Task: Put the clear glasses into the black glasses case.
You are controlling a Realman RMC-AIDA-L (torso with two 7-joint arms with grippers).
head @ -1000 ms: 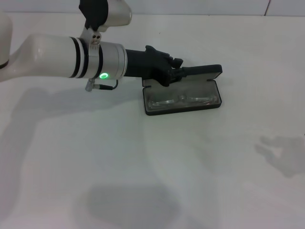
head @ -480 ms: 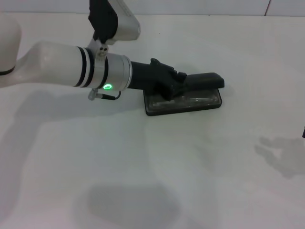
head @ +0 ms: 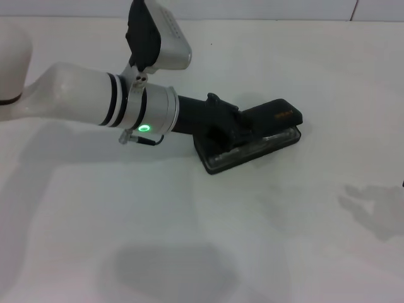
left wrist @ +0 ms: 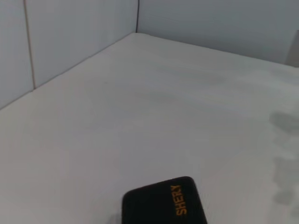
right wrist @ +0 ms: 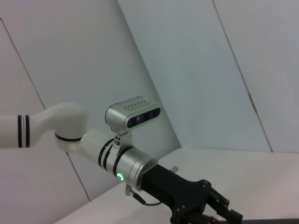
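glasses: clear glasses point(head: 252, 146) already inside the case, lying in the lower tray, only the front edge shows under the lid.
case: black glasses case point(head: 278, 117) near table centre, long axis skewed in head view. Lid low over the tray but not latched, a gap is open along the near edge. Orange lettering on lid top shows in head and L wrist views.
L gripper: left gripper point(head: 230, 126) on the lid at the case's left end, wrist close to horizontal. Fingers are dark against the dark lid, so can't tell if they are spread, pressed together or pinching the lid edge.
R arm: right gripper not visible in any view; its wrist cam looks across at the L arm from off to the side, so prob parked.
table: white table point(head: 189, 252), only shadows on it otherwise.
step (my read): closing the lid, task nearly done.
how to do it well: push straight down onto the lid, not sideways, since the case looks free to slide. Press nearer lid middle or front edge, away from hinge, for better leverage. Check no clear arm tip pokes over the rim before final press.
risk: case skids further or a temple gets pinched at the rim.
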